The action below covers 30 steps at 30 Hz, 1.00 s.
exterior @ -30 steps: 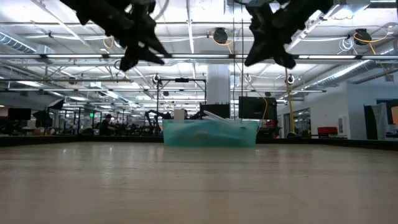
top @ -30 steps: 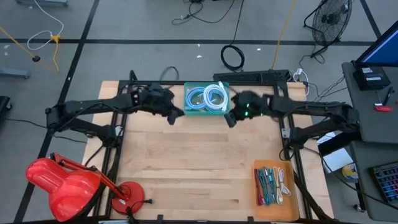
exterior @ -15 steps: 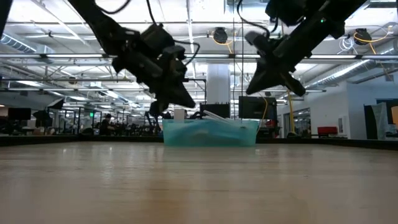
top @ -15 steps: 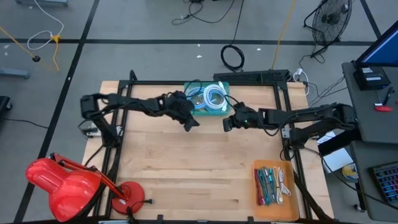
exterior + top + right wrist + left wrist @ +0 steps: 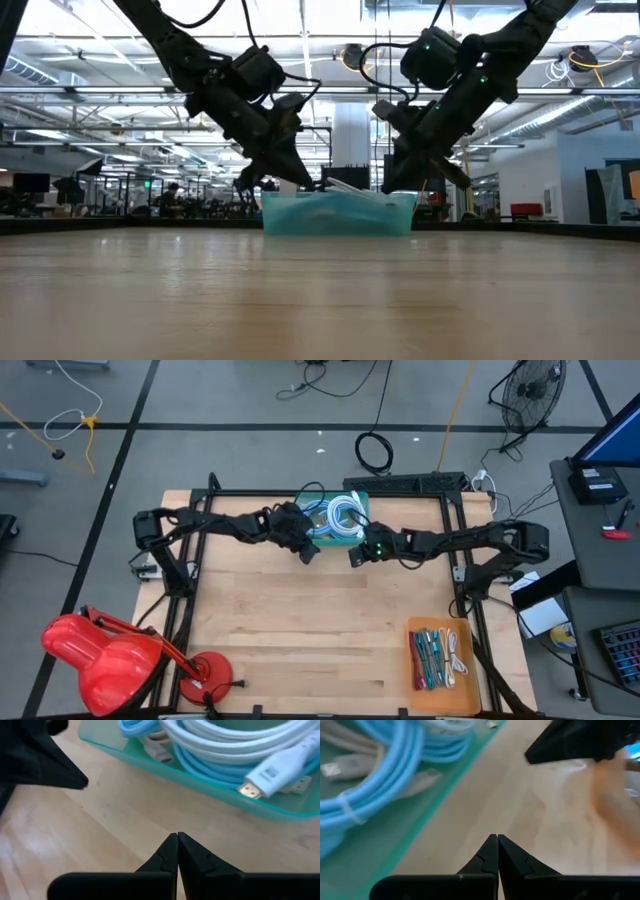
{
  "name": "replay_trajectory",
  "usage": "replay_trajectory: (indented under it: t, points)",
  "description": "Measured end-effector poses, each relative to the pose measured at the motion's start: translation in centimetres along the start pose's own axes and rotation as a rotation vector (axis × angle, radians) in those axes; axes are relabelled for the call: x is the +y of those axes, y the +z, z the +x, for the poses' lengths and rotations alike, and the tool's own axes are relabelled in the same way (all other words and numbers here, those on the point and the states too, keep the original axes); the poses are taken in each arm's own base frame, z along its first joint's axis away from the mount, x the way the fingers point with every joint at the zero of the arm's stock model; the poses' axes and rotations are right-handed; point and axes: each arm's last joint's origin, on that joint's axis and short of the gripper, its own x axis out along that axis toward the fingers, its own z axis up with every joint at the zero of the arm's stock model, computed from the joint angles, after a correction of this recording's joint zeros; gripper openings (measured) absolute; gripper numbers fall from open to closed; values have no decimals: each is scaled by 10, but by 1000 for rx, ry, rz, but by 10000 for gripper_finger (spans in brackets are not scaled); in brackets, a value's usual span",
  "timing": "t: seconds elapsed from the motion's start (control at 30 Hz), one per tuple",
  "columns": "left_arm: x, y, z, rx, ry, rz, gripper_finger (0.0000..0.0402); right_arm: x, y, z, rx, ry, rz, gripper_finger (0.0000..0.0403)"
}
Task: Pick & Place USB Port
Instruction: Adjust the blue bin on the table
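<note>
A green tray (image 5: 354, 537) sits at the middle of the bench's (image 5: 300, 630) far edge, holding coiled cables (image 5: 345, 515) in blue and white. In the right wrist view a white cable (image 5: 280, 762) ends in a flat metal plug (image 5: 250, 790) that lies inside the tray by its near wall; a grey plug (image 5: 332, 769) shows among the blue coils (image 5: 380, 780) in the left wrist view. Of these, the grey plug is the USB piece

The left gripper (image 5: 308, 553) hangs over bare wood just beside the tray's near left corner, fingers clenched tip to tip with nothing between them (image 5: 496, 851). The right gripper (image 5: 353, 557) hangs just beside the tray's near right corner, also clenched and empty (image 5: 177, 849). The two grippers are near each other, apart, both above the bench surface in the low view (image 5: 290, 180) (image 5: 392, 180)

An orange tray (image 5: 440, 656) of pens and cable lies at the bench's near right corner, well apart from both arms
</note>
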Motion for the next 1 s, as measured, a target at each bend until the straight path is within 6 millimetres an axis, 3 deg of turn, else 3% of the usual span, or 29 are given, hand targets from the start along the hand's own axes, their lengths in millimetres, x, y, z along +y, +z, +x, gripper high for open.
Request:
replay_trajectory:
  t: [0.47, 1.0]
  points:
    - [26, 4, -9, 13, 150, -14, 0, -9, 8, 1, -60, -77, -14, 0]
    - [31, 9, -11, -24, 169, -10, 0, -19, 19, 0, -170, -179, 12, 0]
